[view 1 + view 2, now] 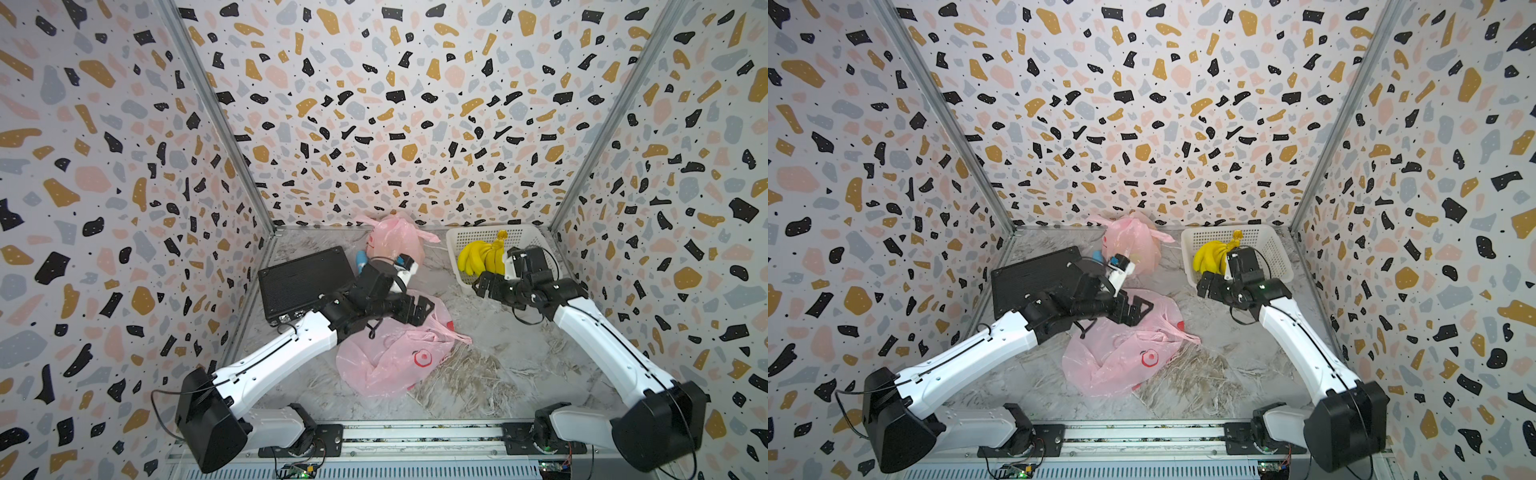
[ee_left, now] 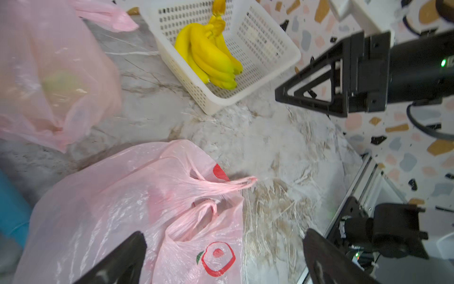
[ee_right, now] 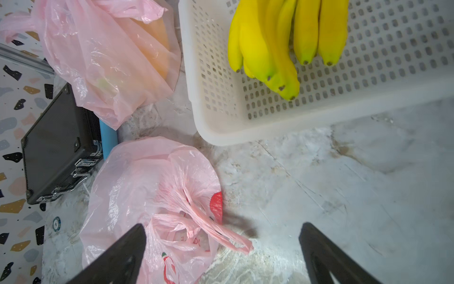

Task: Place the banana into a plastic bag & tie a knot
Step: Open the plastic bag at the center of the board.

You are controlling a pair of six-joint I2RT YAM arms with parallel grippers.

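Bananas (image 1: 482,255), one yellow bunch, lie in the white perforated basket (image 1: 461,237), right of the middle in both top views and close to the back wall. The pink plastic bag (image 1: 390,357) with a red fruit print lies crumpled on the marble table (image 1: 519,357) at the centre of the frame, its handles pointing to the right. The bunch is well apart from it and not inside. The left gripper (image 1: 420,311) hangs just over the upper edge of this bag, its jaws spread wide with nothing between them. The right gripper (image 1: 485,286) is beside the lower left corner of the basket, also spread wide and empty. A second pink bag (image 1: 395,239), filled, stands at the back, left of the basket. A black case (image 1: 303,280) lies left of the centre.
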